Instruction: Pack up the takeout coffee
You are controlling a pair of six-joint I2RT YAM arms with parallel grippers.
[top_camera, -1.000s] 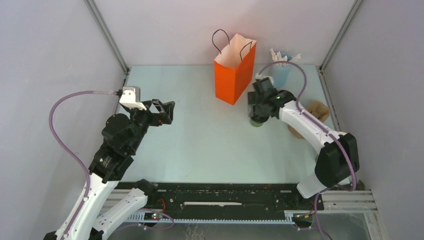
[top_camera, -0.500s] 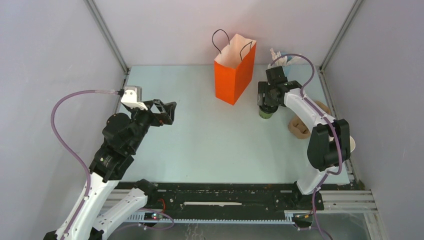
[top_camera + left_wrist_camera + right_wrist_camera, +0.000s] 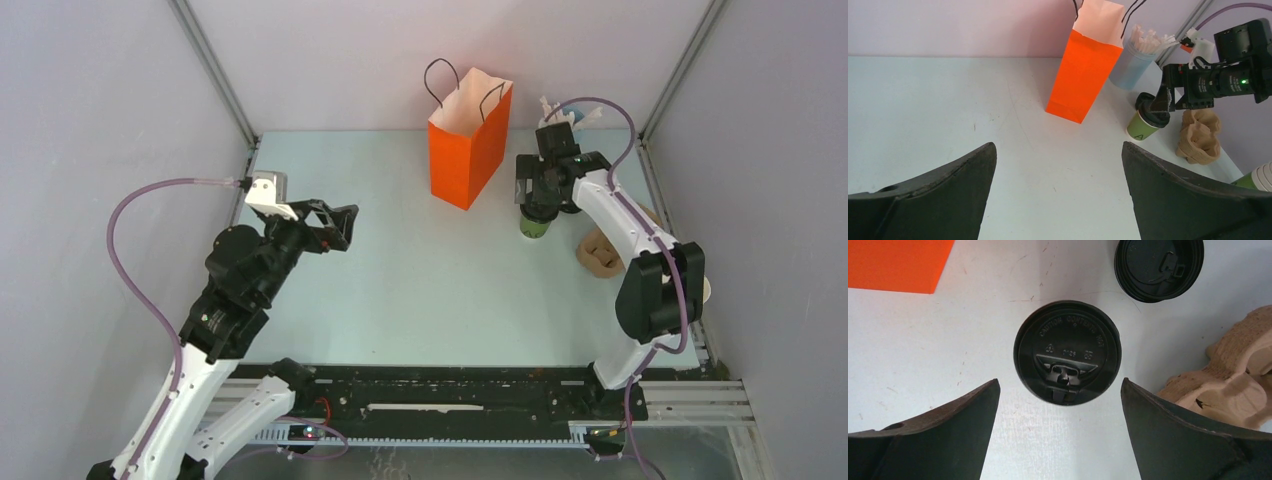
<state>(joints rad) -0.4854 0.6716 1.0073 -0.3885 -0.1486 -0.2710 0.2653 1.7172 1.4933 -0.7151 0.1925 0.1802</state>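
The takeout coffee, a small olive-green cup with a black lid, stands upright on the table to the right of the orange bag. My right gripper hangs open just above it, pointing down. In the right wrist view the black lid lies between and beyond the spread fingers of the right gripper, untouched. In the left wrist view the cup stands right of the bag. My left gripper is open and empty over the left of the table; it also shows in its own view.
A brown pulp cup carrier lies right of the coffee. A pale blue cup of white sticks stands behind it. Spare black lids lie next to it. Lidless green cups sit far right. Walls enclose the pale table.
My right arm has swung back and to the right, and the coffee now stands a little further back and right under the gripper. The left gripper edged slightly right.
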